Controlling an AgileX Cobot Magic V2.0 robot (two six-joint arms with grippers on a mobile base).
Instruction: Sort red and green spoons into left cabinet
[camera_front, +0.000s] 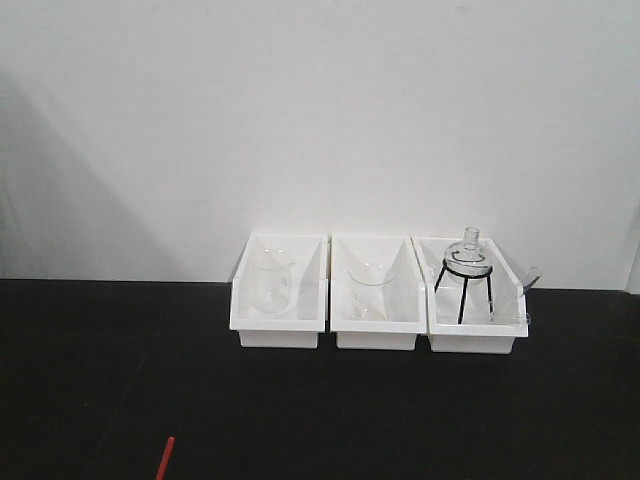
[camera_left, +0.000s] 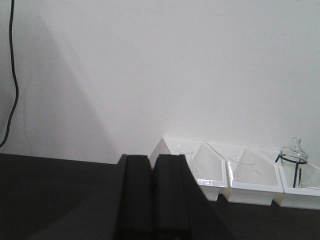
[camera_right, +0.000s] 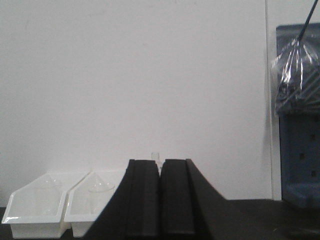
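A red spoon handle (camera_front: 163, 459) pokes into the front view at the bottom left, on the black table. No green spoon shows in any view. The left white bin (camera_front: 279, 292) stands at the back of the table and holds a clear beaker; it also shows in the left wrist view (camera_left: 192, 162). My left gripper (camera_left: 152, 161) is shut and empty, raised above the table short of the bins. My right gripper (camera_right: 160, 165) is shut and empty, facing the wall with the bins at its left. Neither gripper shows in the front view.
A middle bin (camera_front: 375, 293) holds a beaker. The right bin (camera_front: 475, 297) holds a glass flask on a black wire stand. A blue cabinet (camera_right: 299, 115) with a plastic bag on it stands at the right of the right wrist view. A black cable (camera_left: 14, 75) hangs at the left wall.
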